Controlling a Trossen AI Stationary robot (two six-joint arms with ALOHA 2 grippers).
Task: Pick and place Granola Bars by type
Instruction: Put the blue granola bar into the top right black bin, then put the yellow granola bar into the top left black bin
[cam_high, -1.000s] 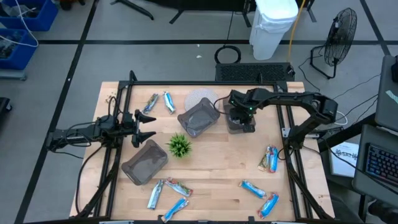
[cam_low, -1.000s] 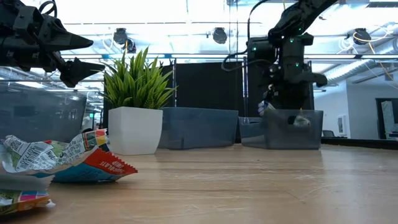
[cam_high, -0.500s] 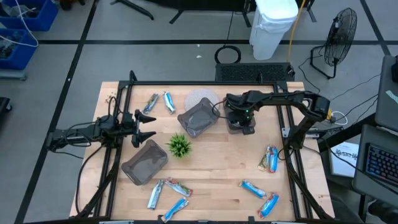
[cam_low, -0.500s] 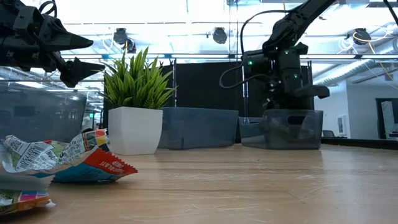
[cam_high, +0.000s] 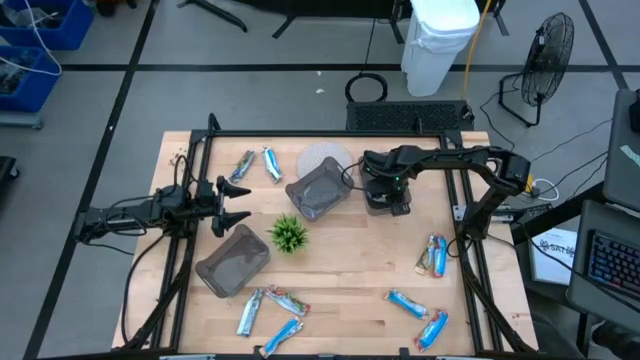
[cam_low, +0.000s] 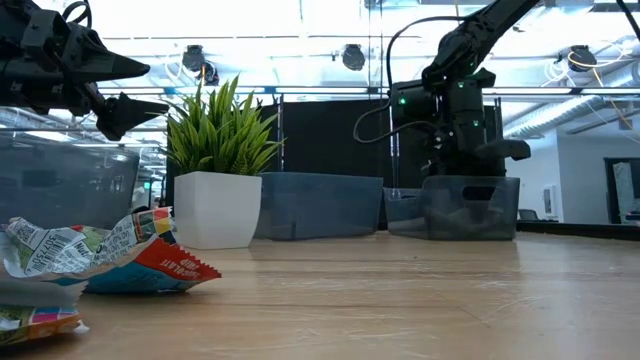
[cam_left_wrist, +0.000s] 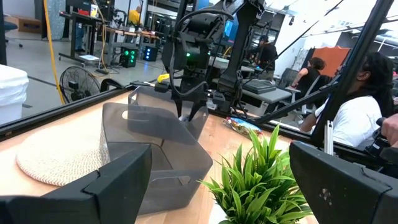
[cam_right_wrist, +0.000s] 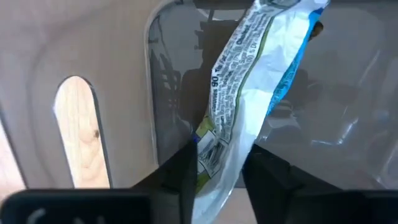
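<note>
My right gripper (cam_high: 388, 195) points down into a grey tray (cam_high: 372, 203) on the table's far right part and is opening around a granola bar (cam_right_wrist: 249, 74), a silver packet with blue and greenish marks. My left gripper (cam_high: 245, 203) hovers open above the table's left side, near another grey tray (cam_high: 233, 262), and touches nothing; its fingers stand wide apart in the left wrist view (cam_left_wrist: 221, 152). Other granola bars lie flat on the table: two near the far edge (cam_high: 258, 164), several near the near edge (cam_high: 268, 312) and several at the right (cam_high: 432, 255). My right gripper has the granola bar between its two parted fingers (cam_right_wrist: 180, 171) at one end of the packet (cam_right_wrist: 217, 146), from above, pointing down. The packet reaches away from the fingers into the tray. Whether its far end (cam_right_wrist: 280, 15) touches the tray's floor, I cannot tell.
A third grey tray (cam_high: 320, 190) stands at the table's middle, next to a round pale mat (cam_high: 325, 157). A small green plant in a white pot (cam_high: 289, 234) stands between the trays. Crumpled packets (cam_low: 100, 255) lie close to the low camera. A dark frame edges the table.
My right gripper has come down into the far right tray, carrying the granola bar with it, and shifted slightly toward the table's left. It has begun to open around the packet.
</note>
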